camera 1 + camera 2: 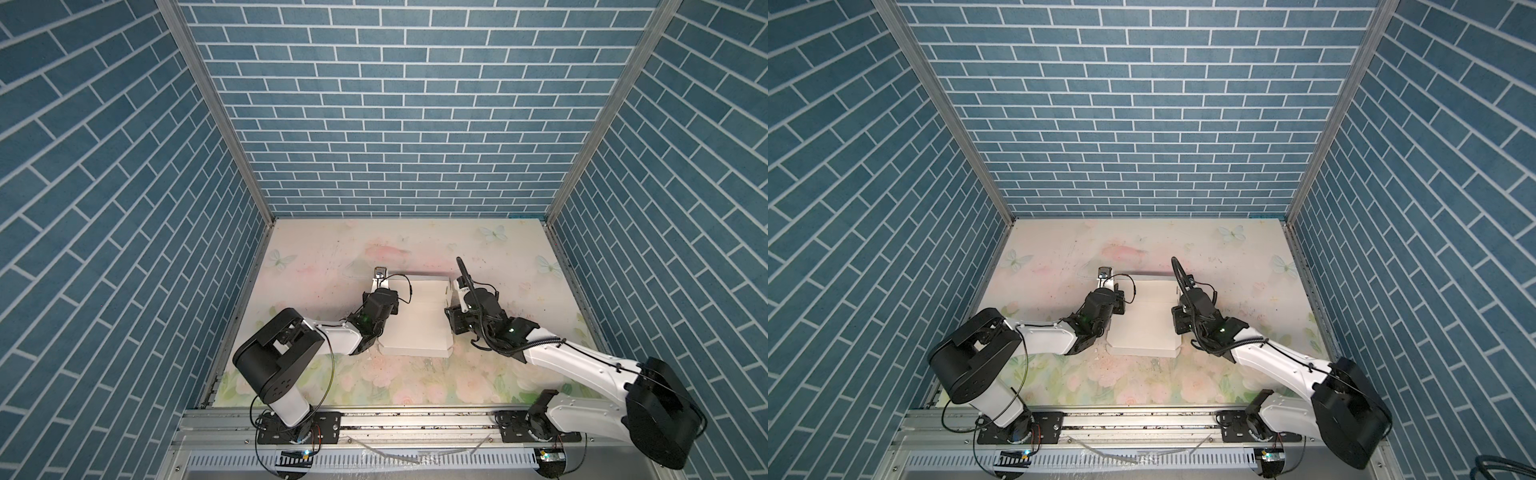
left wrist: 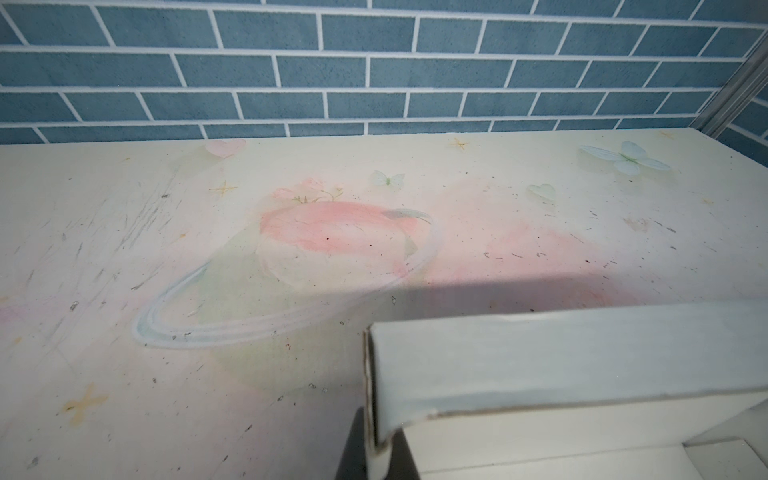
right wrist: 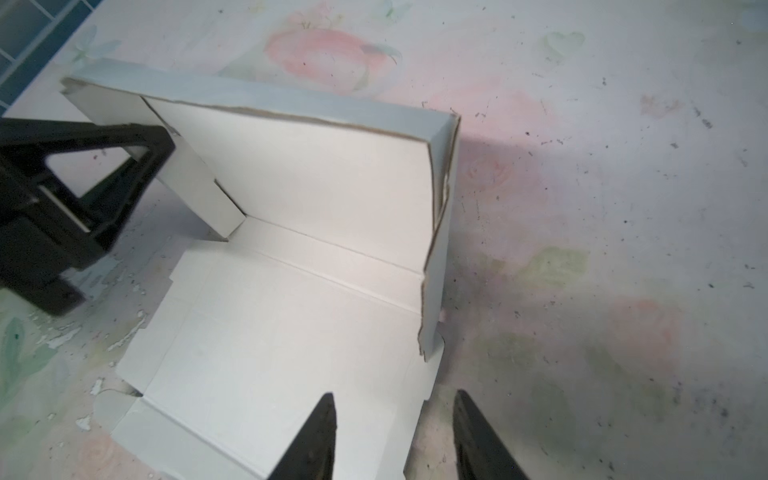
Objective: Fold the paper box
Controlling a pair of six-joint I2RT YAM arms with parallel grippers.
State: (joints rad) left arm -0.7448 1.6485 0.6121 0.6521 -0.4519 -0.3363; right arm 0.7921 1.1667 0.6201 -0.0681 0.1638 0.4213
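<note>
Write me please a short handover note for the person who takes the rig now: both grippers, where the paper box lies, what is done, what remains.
The left gripper is shut on the paper box, pinching one end of its raised far panel.
The right gripper is open and holds nothing, over the right edge of the box floor.
The box sits mid-table, between the arms.
Done: the far panel stands up with its top strip folded over; the right side wall is partly up.
To do: the near flaps lie flat, the left side is not formed, and the box is not closed.
</note>
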